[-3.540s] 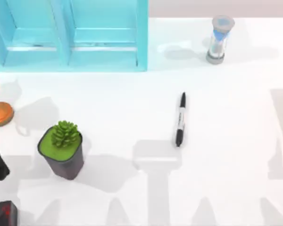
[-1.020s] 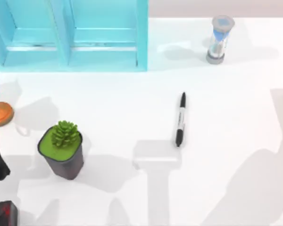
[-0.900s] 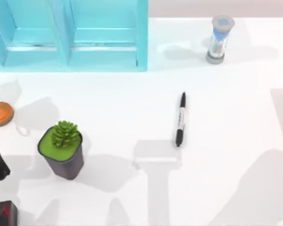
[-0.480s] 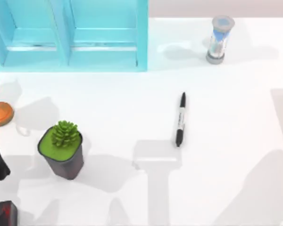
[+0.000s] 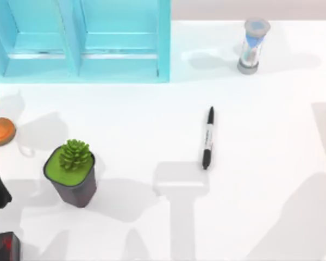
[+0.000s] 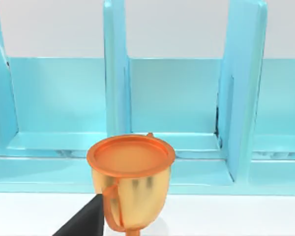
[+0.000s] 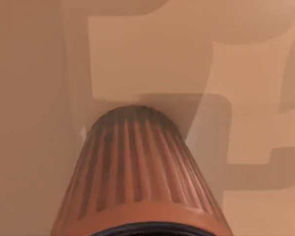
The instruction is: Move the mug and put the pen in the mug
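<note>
White surface (image 5: 271,125): pen (image 5: 207,138) lies mid-surface, open room all round; label unreadable. Ribbed copper mug (image 7: 137,172) close under right wrist camera. Either hand's state: cannot tell.

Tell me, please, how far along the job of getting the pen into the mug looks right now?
Early stage. Nothing looks finished: the pen lies flat on the white table, nothing touching it, between the plant pot and the hourglass. In hand: the right wrist view looks closely down on the ribbed reddish-brown mug, so the right arm seems to be dealing with it. Left: placing the mug, then picking up the pen and dropping it in.
</note>
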